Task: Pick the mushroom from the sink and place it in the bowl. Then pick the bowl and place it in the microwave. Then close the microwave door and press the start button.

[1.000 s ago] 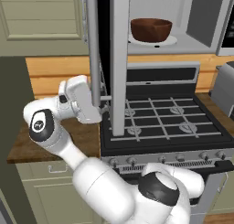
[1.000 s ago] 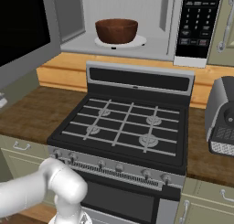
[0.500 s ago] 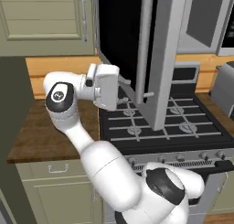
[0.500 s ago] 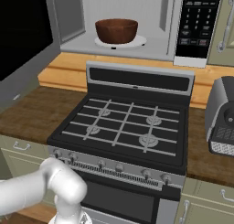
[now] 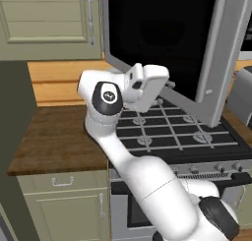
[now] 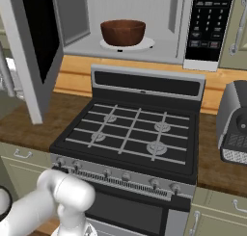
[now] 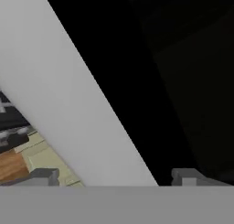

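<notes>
The dark reddish-brown bowl sits on the white turntable inside the microwave. The mushroom is hidden and the sink is out of view. The microwave door stands partly swung, its black window facing me in the left base view. My gripper is up against the lower part of the door. In the hand view the gripper is open, with nothing between its fingertips, and the door's grey frame runs diagonally right in front. The black control panel is on the microwave's right.
A black gas range lies below the microwave, with wooden counter on either side. A grey coffee machine stands on the right counter. Beige cabinets hang at the upper left.
The microwave door has swung from nearly edge-on toward the microwave, with my hand following against it to the right. The gripper stays open.
</notes>
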Controlling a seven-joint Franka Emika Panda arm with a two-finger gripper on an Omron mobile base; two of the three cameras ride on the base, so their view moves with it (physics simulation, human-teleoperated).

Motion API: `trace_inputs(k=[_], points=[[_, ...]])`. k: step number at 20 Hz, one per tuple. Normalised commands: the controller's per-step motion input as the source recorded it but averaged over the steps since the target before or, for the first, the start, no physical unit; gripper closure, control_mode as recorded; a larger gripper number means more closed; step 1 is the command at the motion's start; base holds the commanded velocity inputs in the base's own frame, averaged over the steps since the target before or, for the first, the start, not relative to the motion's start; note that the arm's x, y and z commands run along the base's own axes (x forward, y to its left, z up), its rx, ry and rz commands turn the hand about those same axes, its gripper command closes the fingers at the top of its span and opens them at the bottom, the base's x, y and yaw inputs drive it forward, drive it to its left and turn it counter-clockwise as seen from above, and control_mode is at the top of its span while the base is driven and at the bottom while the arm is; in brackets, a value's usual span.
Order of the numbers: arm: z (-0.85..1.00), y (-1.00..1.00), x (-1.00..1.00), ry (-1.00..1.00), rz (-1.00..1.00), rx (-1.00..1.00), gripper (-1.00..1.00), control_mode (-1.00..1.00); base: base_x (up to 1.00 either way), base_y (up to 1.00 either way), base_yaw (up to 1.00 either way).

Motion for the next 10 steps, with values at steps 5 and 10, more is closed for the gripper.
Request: trace_inputs(k=[5, 10], points=[[0.00, -0.49, 0.16, -0.01, 0.47, 0.00, -1.00, -1.00, 0.00, 0.00, 0.00], [0.00, -0.20, 0.58, 0.00, 0.48, 0.00, -1.00, -1.00, 0.00, 0.00, 0.00]])
